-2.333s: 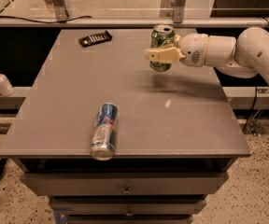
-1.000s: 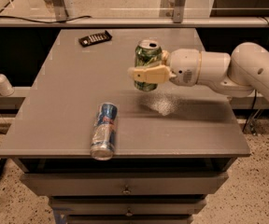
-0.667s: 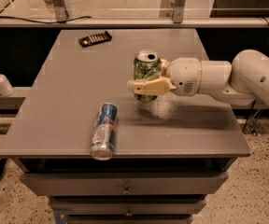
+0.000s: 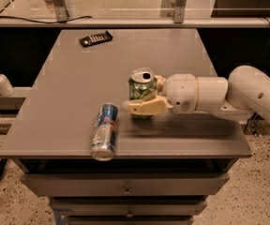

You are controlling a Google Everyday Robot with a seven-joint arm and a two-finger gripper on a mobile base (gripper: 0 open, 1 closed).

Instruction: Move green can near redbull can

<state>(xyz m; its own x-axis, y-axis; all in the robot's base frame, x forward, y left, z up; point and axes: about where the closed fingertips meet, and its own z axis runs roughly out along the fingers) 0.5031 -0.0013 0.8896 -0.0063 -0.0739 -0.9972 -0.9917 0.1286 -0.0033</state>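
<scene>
Green can (image 4: 141, 86) pinched upright in my gripper (image 4: 143, 104), just right of the redbull can (image 4: 104, 130) lying on the table (image 4: 74, 78) | I judge carry nearly done | left: set down, release

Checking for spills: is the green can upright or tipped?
Upright: the green can shows its top, gripped by the hand, beside the lying redbull can.

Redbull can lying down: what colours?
Redbull can: blue and silver, red logo, in camera view; gripper holds green can beside it.

green can (image 4: 141, 83), in end effector (image 4: 131, 98), beside redbull can (image 4: 104, 130)
</scene>
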